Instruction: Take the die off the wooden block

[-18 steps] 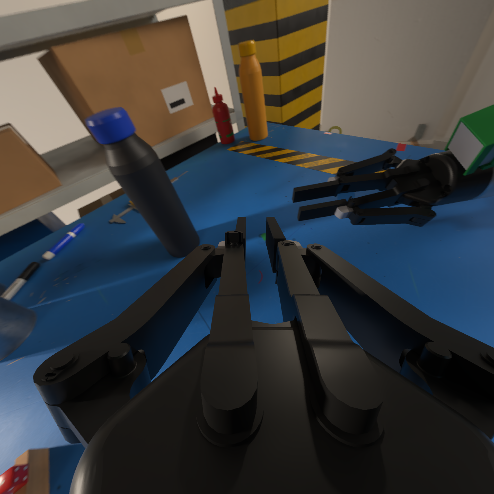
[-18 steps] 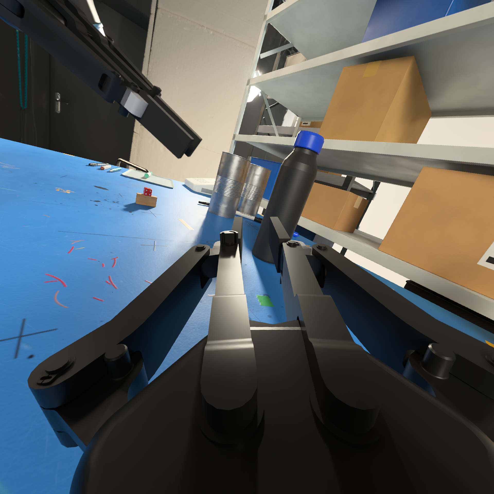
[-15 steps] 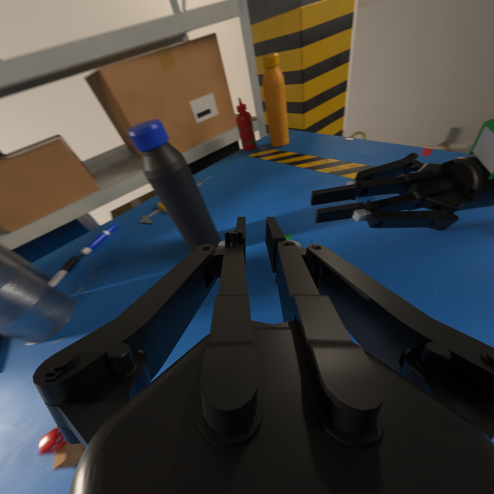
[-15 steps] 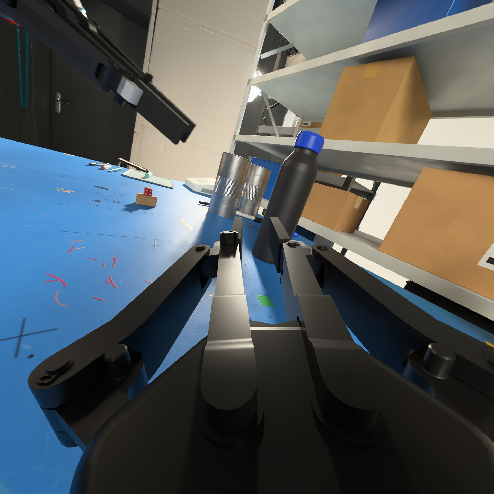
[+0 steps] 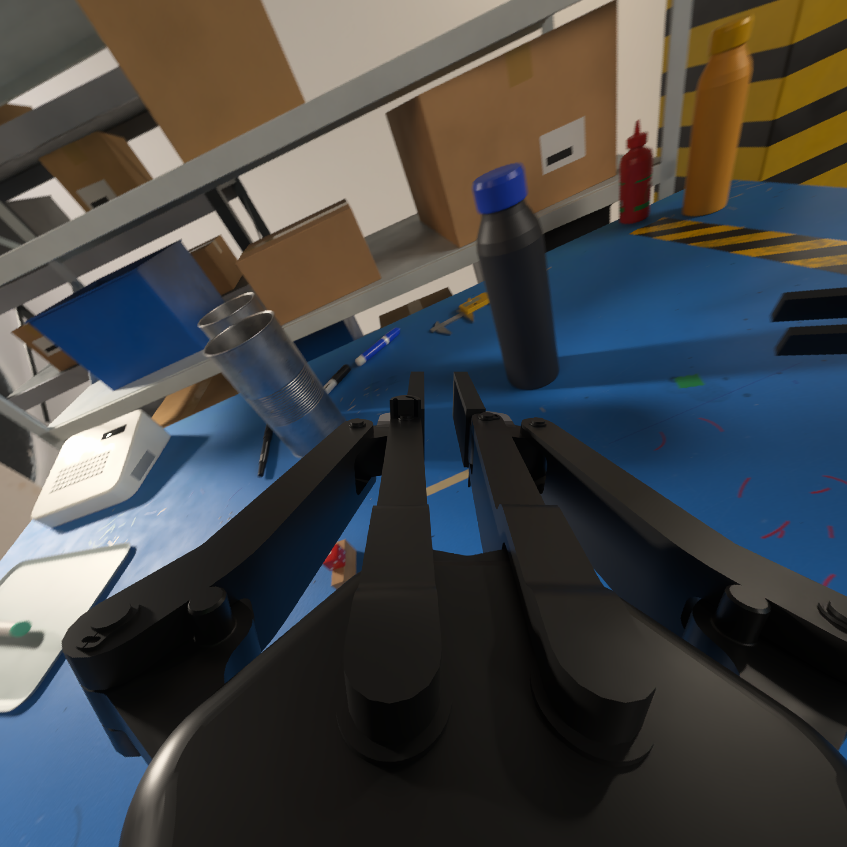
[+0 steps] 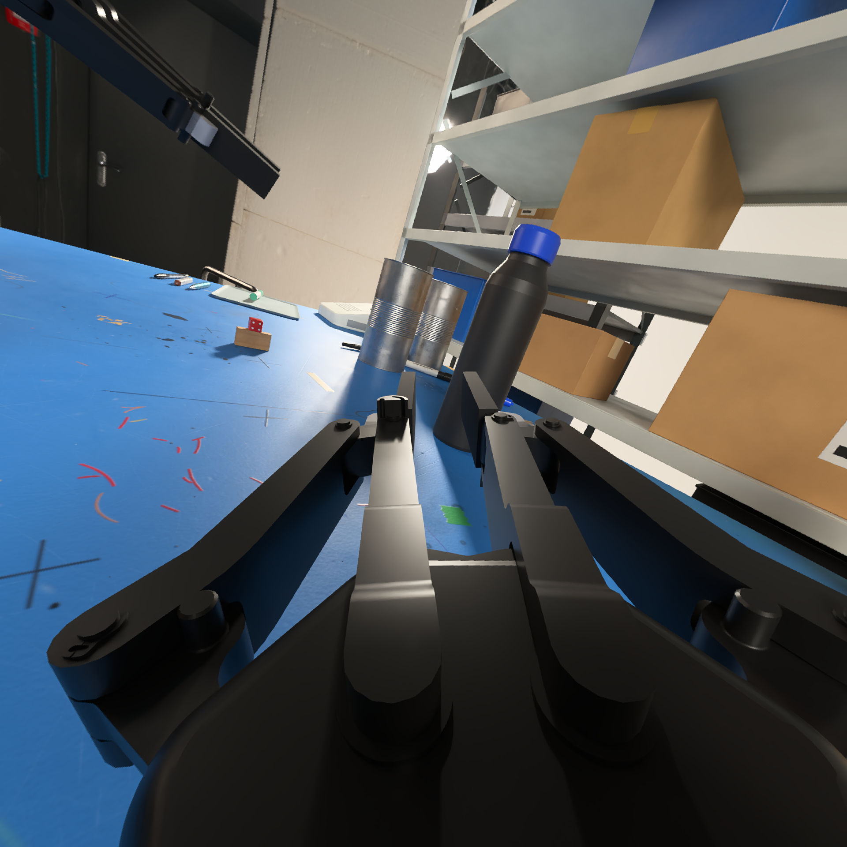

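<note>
A small red die (image 6: 255, 324) sits on top of a wooden block (image 6: 252, 339) on the blue table, far ahead and left of my right gripper (image 6: 440, 389). The right gripper is low over the table; its jaws are nearly together with nothing between them. My left gripper (image 5: 437, 389) hangs above the table, jaws also nearly together and empty. In the left wrist view the die (image 5: 337, 555) and block (image 5: 344, 573) show below, partly hidden behind the left finger links. The left gripper (image 6: 220, 137) also shows high at upper left in the right wrist view.
A dark bottle with a blue cap (image 5: 515, 284) and two metal cups (image 5: 270, 376) stand ahead. A white box (image 5: 96, 467), a tray (image 5: 55, 609), pens (image 5: 366, 357), red (image 5: 635, 183) and orange (image 5: 717, 123) bottles and shelves with cardboard boxes (image 6: 641, 174) line the far edge.
The left wrist view has swung left: the cups, white box and tray came in, and the die and block now lie under the finger links. The right gripper has stayed put.
</note>
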